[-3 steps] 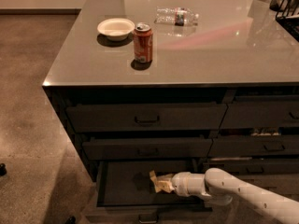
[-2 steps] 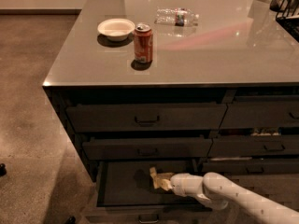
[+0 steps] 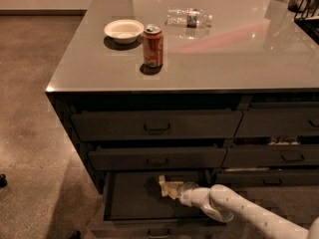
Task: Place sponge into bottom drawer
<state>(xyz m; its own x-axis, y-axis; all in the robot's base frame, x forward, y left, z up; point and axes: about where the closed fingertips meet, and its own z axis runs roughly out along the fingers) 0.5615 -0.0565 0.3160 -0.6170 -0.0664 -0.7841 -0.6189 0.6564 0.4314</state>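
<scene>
Grey countertop [image 3: 224, 59] with bowl [image 3: 123, 30] and can [image 3: 153, 46], above dark drawer fronts [image 3: 114, 126] — bottom drawer [image 3: 129, 203] pulled open; gripper [image 3: 178, 190] over its tray, clenched on the pale yellow sponge [image 3: 167, 185].

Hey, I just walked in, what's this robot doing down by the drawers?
The robot's arm reaches low into the open bottom drawer. Its gripper has its jaws closed on the pale yellow sponge, holding it over the drawer's dark tray. The sponge is not yet let go, so this looks like mid-placement. On the counter above, a white bowl, a soda can and a plastic bottle lying on its side sit apart from the arm.
</scene>
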